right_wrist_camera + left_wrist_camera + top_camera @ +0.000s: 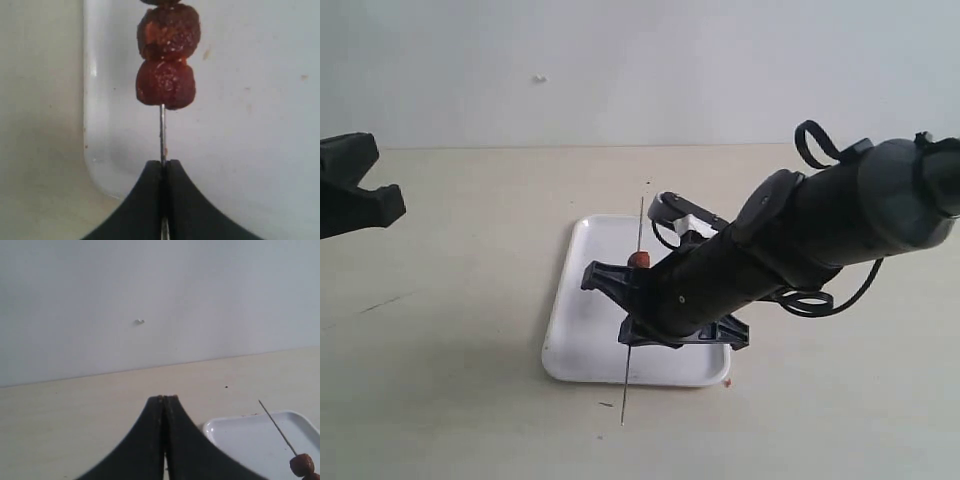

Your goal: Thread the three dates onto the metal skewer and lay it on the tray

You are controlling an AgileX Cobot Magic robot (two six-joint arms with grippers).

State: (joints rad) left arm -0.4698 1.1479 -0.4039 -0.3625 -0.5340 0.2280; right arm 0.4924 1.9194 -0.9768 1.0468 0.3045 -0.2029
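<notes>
The white tray (582,335) lies mid-table. Above it my right gripper (634,295) is shut on the thin metal skewer (630,370), which crosses the tray and sticks out past both its rims. Only one date (639,260) shows in the exterior view. In the right wrist view the right gripper (163,162) pinches the skewer (162,135) just short of two stacked dates (166,84), with the third date (159,1) cut off at the frame edge, all over the tray (250,125). My left gripper (390,207) hangs far left, shut (163,398) and holding nothing. The left wrist view also catches the tray (250,440), skewer (277,427) and a date (301,464).
The tan tabletop (450,300) runs back to a plain white wall (620,70). A small reddish crumb (727,381) lies by the tray's near right corner. The right arm's black body and cables (820,230) lean over the tray's right side.
</notes>
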